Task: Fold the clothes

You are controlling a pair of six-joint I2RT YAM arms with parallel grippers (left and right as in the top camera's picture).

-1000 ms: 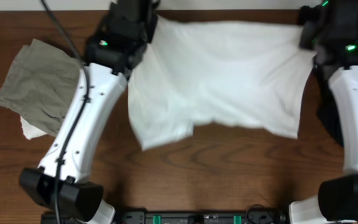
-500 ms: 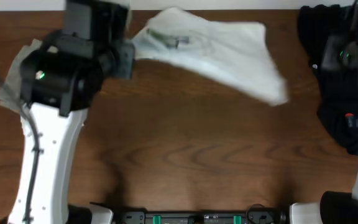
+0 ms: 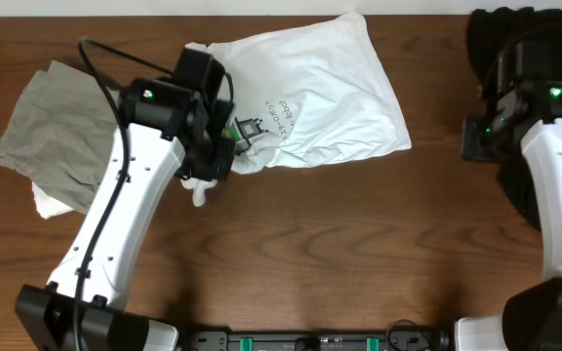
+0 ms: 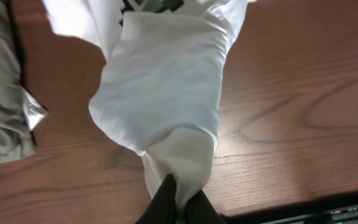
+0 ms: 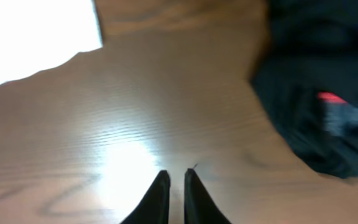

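Olive-grey garment (image 3: 61, 136) lying crumpled at 9 o'clock on wooden surface (image 3: 340, 244), beside left arm. Left tool (image 4: 178, 202) pinching bunched edge of white T-shirt (image 3: 310, 97), fingers together on fabric. T-shirt lying heaped at 12 o'clock, grey lettering facing up. Right tool (image 5: 174, 186) hovering over bare wood at 3 o'clock, fingers nearly together, gripping nothing. Dark garment (image 3: 515, 39) sitting at 2 o'clock.

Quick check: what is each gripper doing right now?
Left gripper: closed, pinching a bunched fold of the white T-shirt.
Right gripper: nearly closed, holding nothing, above the bare table.
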